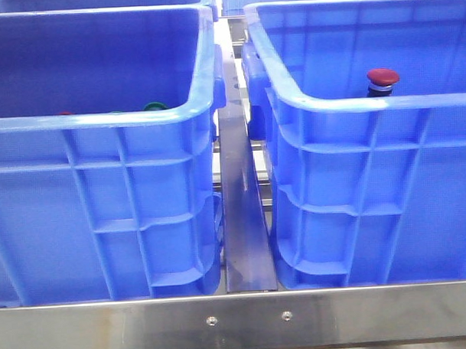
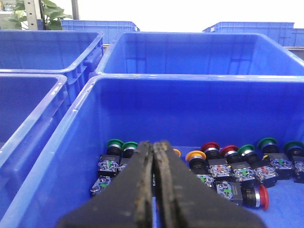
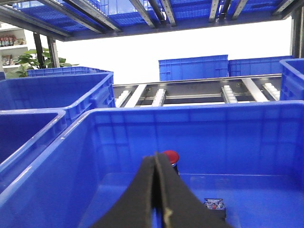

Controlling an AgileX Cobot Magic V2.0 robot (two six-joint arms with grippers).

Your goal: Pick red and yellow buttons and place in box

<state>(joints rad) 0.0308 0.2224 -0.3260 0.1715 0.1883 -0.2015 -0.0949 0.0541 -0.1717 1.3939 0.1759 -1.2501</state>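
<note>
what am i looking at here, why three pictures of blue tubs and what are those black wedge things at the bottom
This is a two-armed robot seen through three cameras. The front view looks forward at two blue crates side by side: the left crate and the right crate. The other two pictures come from cameras on each wrist.

The black wedges are the grippers' fingers. The left gripper is shut and holds nothing; it hangs over a crate with many push buttons lying inside, capped green, red and yellow, such as a yellow button. The right gripper is also shut and empty, above the crate where one red button stands upright.
</note>
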